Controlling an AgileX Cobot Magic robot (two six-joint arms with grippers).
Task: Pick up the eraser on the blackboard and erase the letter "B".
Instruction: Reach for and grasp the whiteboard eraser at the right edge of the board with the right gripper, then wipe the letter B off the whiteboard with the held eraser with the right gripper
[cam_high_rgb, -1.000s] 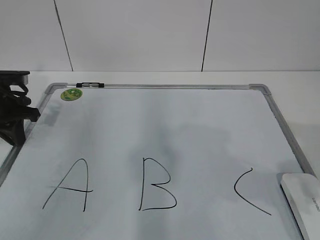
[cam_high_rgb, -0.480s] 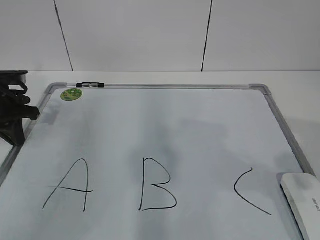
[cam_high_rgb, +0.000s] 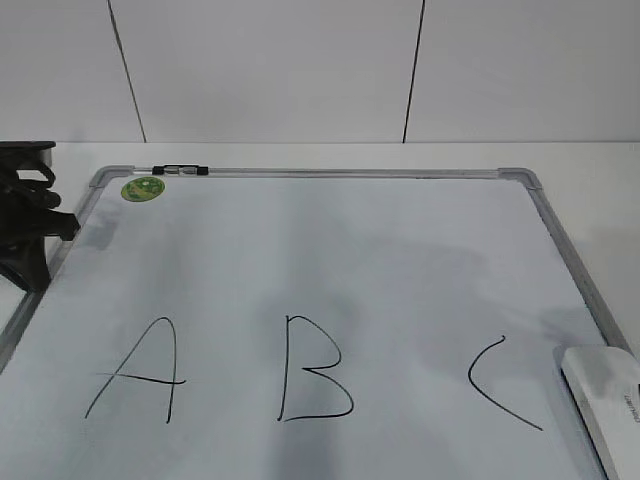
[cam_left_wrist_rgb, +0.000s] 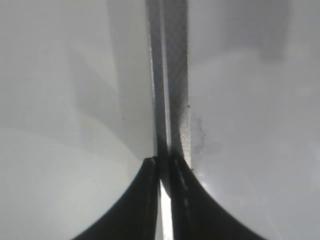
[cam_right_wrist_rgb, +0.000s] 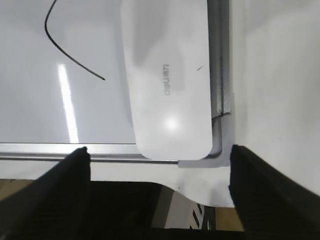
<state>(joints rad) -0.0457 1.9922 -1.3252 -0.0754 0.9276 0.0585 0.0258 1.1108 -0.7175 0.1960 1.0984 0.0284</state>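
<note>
The blackboard (cam_high_rgb: 330, 250) is a white board with a grey frame. It bears a black "A" (cam_high_rgb: 140, 372), the letter "B" (cam_high_rgb: 312, 370) in the front middle, and a "C" (cam_high_rgb: 500, 385). The white eraser (cam_high_rgb: 608, 400) lies at the board's front right corner. In the right wrist view the eraser (cam_right_wrist_rgb: 167, 75) lies flat beside the frame, and my right gripper (cam_right_wrist_rgb: 159, 160) is open above its near end, touching nothing. My left gripper (cam_left_wrist_rgb: 165, 167) is shut and empty over the board's left frame; it shows at the left edge of the exterior view (cam_high_rgb: 30, 225).
A round green sticker (cam_high_rgb: 143, 188) and a black clip (cam_high_rgb: 182, 170) sit at the board's back left corner. A white wall stands behind the table. The table's front edge (cam_right_wrist_rgb: 200, 192) shows just below the board's corner in the right wrist view.
A shadow has spread over the eraser and the board's right side. The left gripper has barely moved.
</note>
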